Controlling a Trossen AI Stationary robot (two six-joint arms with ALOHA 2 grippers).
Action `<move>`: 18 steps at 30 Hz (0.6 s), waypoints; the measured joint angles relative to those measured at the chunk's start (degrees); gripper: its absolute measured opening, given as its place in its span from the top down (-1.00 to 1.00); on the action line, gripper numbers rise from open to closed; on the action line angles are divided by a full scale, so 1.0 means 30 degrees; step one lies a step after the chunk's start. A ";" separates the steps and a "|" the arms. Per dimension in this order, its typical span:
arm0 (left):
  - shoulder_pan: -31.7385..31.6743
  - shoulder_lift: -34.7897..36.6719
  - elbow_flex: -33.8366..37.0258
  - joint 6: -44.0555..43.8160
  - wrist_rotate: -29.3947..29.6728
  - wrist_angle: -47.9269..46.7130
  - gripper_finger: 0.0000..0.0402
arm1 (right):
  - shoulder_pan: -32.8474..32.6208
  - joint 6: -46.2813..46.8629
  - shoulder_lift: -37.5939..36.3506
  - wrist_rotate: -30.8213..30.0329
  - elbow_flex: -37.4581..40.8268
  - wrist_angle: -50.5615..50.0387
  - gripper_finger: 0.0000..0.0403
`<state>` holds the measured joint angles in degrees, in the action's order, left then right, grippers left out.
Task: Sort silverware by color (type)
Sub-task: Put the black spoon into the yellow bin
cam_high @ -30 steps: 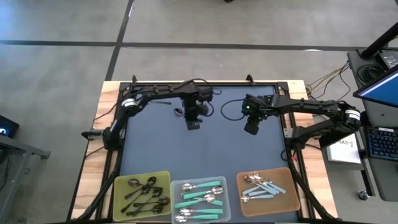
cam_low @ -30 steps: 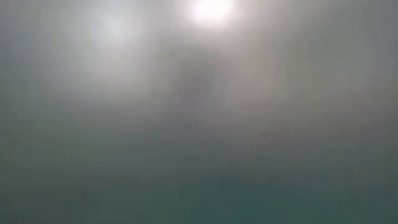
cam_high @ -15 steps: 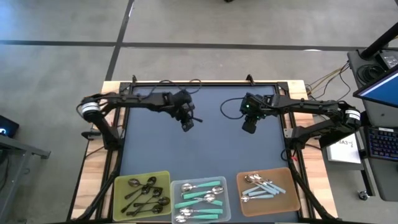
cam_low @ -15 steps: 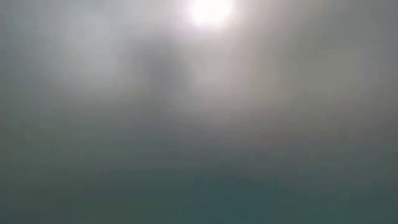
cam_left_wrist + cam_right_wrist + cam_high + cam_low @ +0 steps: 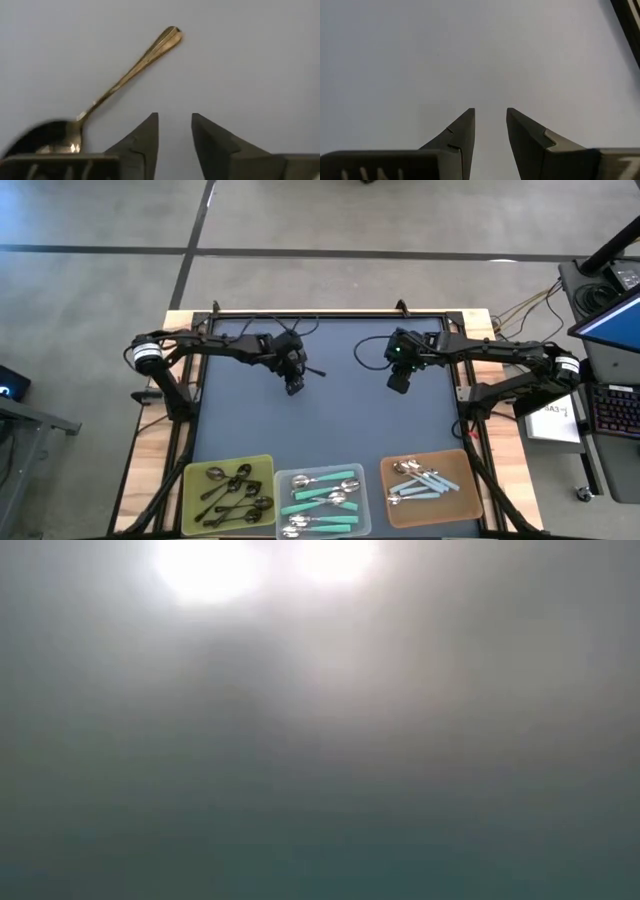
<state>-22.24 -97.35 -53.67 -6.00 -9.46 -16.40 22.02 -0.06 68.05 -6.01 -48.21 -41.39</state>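
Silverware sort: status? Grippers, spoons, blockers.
Left gripper open, over the last loose spoon on the mat. Right gripper open, empty, hovering over bare mat. Other spoons sorted in trays. No blockers visible.

I see a gold-toned spoon (image 5: pixel 125 80) on the dark mat (image 5: pixel 340 420), with olive (image 5: pixel 196 480), clear (image 5: pixel 365 505) and brown (image 5: pixel 470 480) trays.

Both grippers (image 5: pixel 293 383) (image 5: pixel 397 381) slightly parted, empty.
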 joint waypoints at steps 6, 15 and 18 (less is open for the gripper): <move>0.0103 -0.0162 0.0137 0.5749 0.1684 0.1031 0.31 | 0.0010 0.0466 0.0000 0.0003 0.0000 0.0017 0.49; -0.0174 -0.2014 -0.0165 0.6819 0.3404 0.1640 0.34 | 0.0007 0.1161 0.0000 0.0003 0.0000 0.0004 0.49; -0.0152 -0.2437 -0.0531 0.6742 0.3625 0.1905 0.39 | 0.0007 0.1161 0.0000 0.0004 0.0000 -0.0003 0.49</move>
<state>-22.70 -104.66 -55.26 14.23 1.41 -10.68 22.04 3.42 68.05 -6.00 -48.21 -41.40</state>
